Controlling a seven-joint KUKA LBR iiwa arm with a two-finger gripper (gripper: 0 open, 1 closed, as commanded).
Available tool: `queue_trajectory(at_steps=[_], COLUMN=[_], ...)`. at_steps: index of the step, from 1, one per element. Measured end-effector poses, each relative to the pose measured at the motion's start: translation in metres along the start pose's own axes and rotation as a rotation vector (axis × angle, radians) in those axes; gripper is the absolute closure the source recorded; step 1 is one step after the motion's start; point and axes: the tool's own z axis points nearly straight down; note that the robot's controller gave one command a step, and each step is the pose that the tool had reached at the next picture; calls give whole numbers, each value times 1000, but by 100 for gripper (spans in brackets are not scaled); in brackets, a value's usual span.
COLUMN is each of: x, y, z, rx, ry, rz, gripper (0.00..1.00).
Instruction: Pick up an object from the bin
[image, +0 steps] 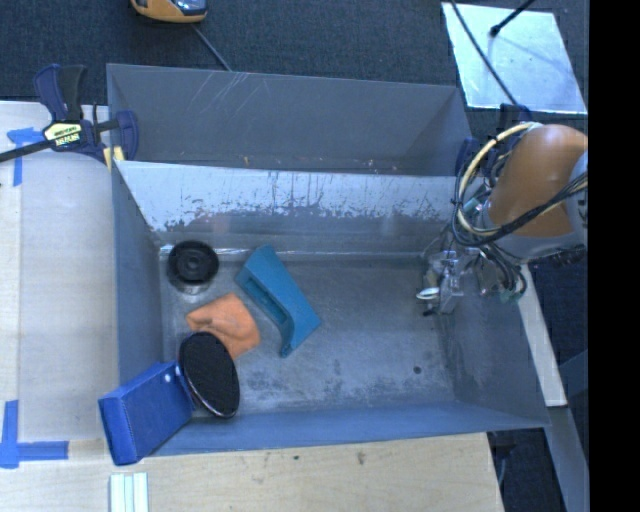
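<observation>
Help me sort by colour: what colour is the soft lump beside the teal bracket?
Orange. The soft lump shows best in the camera view, at the bin's left.

Arm (562, 218) comes in from the right edge, upper right of frame. Orange cover (540, 175) sits on the wrist, with yellow and black cables (474, 190) looped round its left side. Gripper (438, 286) hangs below-left of the cover, right of centre, pointing down.

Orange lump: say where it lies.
Camera view, left of the bin: the orange lump lies between the round black cap and the black oval disc, beside the teal bracket.
</observation>
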Motion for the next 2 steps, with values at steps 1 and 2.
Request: queue_trajectory(at_steps=[1, 2], x=[-1, -1], y=[0, 0], z=[-9, -30], rx=[1, 2], ry=[-3, -4], rz=[0, -2], gripper=[100, 100])
